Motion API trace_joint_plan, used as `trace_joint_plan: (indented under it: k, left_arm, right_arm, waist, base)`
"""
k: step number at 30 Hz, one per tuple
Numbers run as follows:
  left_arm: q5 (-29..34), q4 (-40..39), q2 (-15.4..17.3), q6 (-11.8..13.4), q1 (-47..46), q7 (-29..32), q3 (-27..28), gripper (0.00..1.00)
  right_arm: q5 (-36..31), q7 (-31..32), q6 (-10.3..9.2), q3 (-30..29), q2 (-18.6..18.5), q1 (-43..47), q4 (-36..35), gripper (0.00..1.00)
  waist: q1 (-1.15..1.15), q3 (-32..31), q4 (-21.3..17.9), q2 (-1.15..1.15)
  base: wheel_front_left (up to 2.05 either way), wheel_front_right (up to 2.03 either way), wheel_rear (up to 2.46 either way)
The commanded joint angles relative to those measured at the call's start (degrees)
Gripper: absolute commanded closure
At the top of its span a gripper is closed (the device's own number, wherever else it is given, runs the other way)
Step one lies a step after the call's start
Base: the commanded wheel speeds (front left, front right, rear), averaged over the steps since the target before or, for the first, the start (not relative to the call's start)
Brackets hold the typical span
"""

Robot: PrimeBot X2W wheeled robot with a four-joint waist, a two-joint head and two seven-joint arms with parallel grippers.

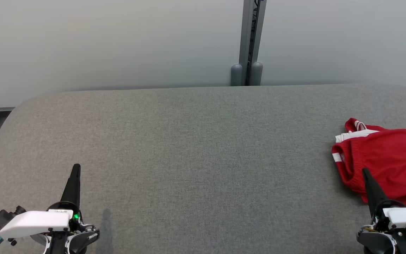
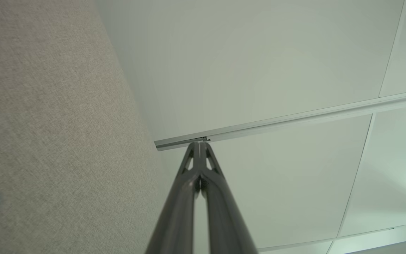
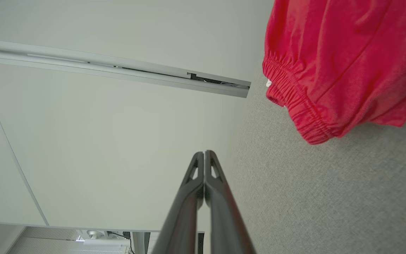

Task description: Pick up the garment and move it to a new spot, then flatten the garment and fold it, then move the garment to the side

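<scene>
Our left claw (image 1: pixel 76 167) and right claw (image 1: pixel 365 171) are both clenched, fingers pressed together, gripping nothing. A small label (image 1: pixel 60 211) behind the left claw's fingers is too tiny to read. The red, white-striped garment (image 1: pixel 388 158) lies crumpled at the grey counter's (image 1: pixel 203 148) right edge, near our right claw.

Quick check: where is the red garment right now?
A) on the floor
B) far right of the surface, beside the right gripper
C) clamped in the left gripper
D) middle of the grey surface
B: the red garment lies bunched at the right edge of the grey surface, beside the shut right gripper.
</scene>
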Motion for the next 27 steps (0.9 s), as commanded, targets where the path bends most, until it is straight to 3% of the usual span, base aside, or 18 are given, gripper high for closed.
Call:
trace_joint_plan:
  k: [1, 27]
  left_arm:
    - [-0.97, -0.07, -0.07, -0.45, -1.24, 0.34, 0.69, 1.00]
    - [-7.15, 0.27, -1.12, -1.91, -1.62, 2.60, 3.40, 1.00]
  right_arm:
    - [1.31, 0.40, 0.04, -0.41, -0.09, -0.98, 0.05, 1.00]
    - [8.54, 1.64, 0.04, -1.31, 0.52, -1.97, 1.30, 1.00]
  waist:
    - [0.00, 0.04, -0.07, 0.00]
    - [0.00, 0.60, -1.05, 0.00]
  base:
    - [0.00, 0.00, 0.00]
    - [0.00, 0.00, 0.00]
